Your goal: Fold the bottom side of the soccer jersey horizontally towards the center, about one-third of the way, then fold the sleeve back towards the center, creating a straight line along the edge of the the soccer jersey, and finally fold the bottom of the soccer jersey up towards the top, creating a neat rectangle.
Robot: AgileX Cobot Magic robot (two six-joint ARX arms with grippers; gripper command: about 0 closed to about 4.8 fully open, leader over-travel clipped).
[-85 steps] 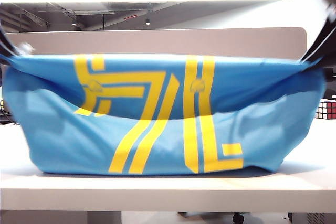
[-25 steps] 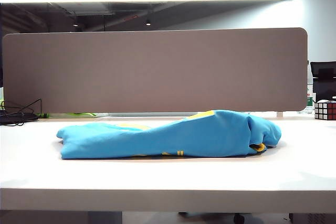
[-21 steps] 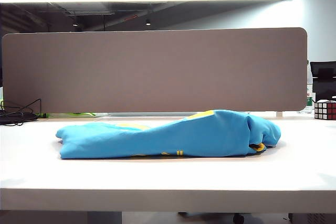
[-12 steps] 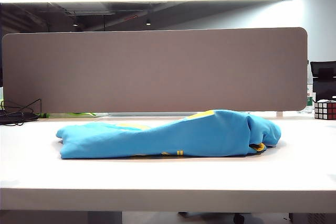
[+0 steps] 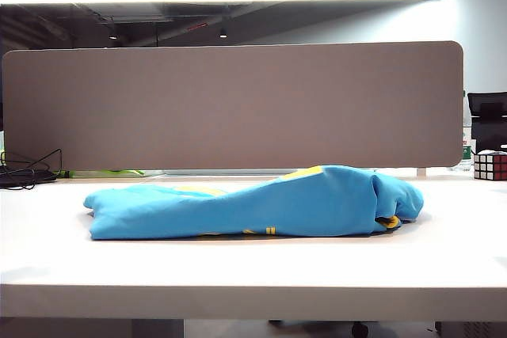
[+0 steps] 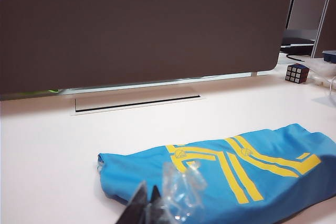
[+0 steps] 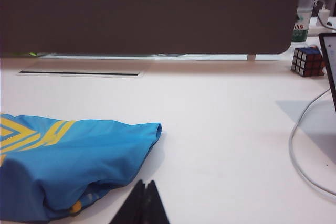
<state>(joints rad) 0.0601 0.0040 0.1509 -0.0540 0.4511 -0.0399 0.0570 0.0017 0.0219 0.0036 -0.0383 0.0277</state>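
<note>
The soccer jersey lies on the white table as a low, folded sky-blue bundle, higher at its right end. Yellow stripes show on its upper face, and a yellow cuff peeks out at the right end. Neither gripper shows in the exterior view. My left gripper is shut and empty, hanging above the near side of the jersey's left end. My right gripper is shut with nothing in it, over bare table just off the jersey's right end.
A grey partition panel runs along the back of the table. A Rubik's cube stands at the far right, near a bottle. Black cables lie at the far left and a white cable curves at the right. Clear crinkled plastic shows beside the left fingers.
Earlier both grippers held the jersey up, spread wide. It now lies let go and folded on the table, and has not moved over the last second.
</note>
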